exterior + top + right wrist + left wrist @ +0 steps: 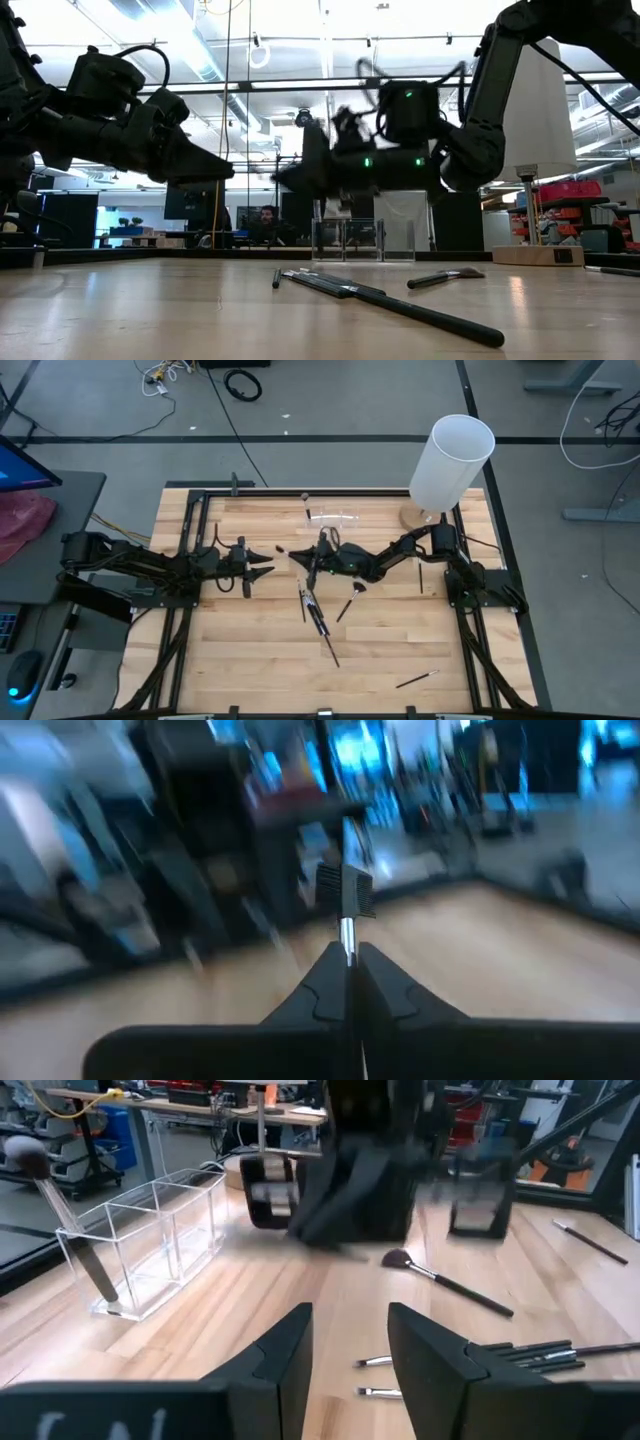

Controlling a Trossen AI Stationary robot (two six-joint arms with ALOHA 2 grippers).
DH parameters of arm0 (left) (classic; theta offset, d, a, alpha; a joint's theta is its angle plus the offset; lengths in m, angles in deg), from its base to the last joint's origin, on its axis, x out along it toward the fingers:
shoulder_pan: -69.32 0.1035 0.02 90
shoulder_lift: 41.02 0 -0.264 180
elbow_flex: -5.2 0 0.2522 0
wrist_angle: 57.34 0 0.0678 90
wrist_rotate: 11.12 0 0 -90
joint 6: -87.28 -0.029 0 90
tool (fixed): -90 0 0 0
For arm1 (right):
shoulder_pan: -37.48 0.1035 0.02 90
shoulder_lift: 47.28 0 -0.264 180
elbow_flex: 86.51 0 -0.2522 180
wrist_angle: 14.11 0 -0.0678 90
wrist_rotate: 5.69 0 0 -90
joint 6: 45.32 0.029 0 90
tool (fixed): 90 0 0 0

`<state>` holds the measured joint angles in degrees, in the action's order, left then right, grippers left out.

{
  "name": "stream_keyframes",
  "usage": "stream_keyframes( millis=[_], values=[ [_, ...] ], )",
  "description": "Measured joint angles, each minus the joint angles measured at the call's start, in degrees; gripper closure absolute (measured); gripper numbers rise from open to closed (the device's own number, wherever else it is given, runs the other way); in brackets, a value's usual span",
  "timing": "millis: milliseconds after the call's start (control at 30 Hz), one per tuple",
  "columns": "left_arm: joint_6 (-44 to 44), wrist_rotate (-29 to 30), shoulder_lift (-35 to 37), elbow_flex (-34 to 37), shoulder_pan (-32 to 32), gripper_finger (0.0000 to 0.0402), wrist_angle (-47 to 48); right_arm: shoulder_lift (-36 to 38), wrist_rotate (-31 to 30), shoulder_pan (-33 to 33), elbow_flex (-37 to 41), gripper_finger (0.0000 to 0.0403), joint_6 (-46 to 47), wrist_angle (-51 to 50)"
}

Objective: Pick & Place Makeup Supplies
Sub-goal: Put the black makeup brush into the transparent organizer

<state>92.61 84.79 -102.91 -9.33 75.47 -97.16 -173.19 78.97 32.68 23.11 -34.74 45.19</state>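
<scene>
Several dark makeup brushes (316, 612) lie flat on the wooden table near its middle, and more show in the left wrist view (520, 1350). One brush (60, 1200) leans inside the small clear holder (150, 1240) near the table's far edge. My right gripper (348, 960) hovers over the table's middle, shut on a brush (345, 890) with a silvery ferrule and a dark head. My left gripper (350, 1360) hangs open a little to the left of it (262, 565), with nothing between its fingers. My right gripper pinches the brush between its two fingertips at the silvery ferrule (346, 932), just below the dark head. The head sticks out past the fingertips. The fingers reach level from the table's right side (290, 178), and the brush is lifted clear of the table.
A tall white cylinder (450, 460) stands on a wooden base at the far right corner. Single brushes lie at the right (420, 575) and near right (415, 680) of the table. A fluffy-headed brush (440, 1275) lies beyond my left gripper. A person sits in the room behind (265, 222).
</scene>
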Motion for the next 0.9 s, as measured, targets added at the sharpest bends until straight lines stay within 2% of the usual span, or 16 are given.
stream_keyframes(
  millis=[200,400,533,700,900],
  values=[
    [-0.37,-0.62,0.00,0.00,0.00,0.0266,-1.98,0.19,5.36,0.02,-0.09,0.0396,2.50,17.08],
    [-2.59,-1.28,-1.44,-0.02,-0.02,0.0266,-11.20,1.46,9.75,1.18,-2.89,0.0396,2.23,16.91],
    [-1.44,-1.57,-6.02,-0.98,-0.02,0.0266,-15.99,1.42,11.43,2.43,-5.94,0.0396,1.17,16.59],
    [-1.46,-10.04,-14.05,-7.84,-0.04,0.0258,-16.84,1.42,11.49,3.21,-7.34,0.0395,-1.18,16.05],
    [-2.62,-18.32,-23.21,-16.35,0.00,0.0201,-16.87,1.40,11.42,3.15,-7.34,0.0395,-0.99,15.84]
  ],
)
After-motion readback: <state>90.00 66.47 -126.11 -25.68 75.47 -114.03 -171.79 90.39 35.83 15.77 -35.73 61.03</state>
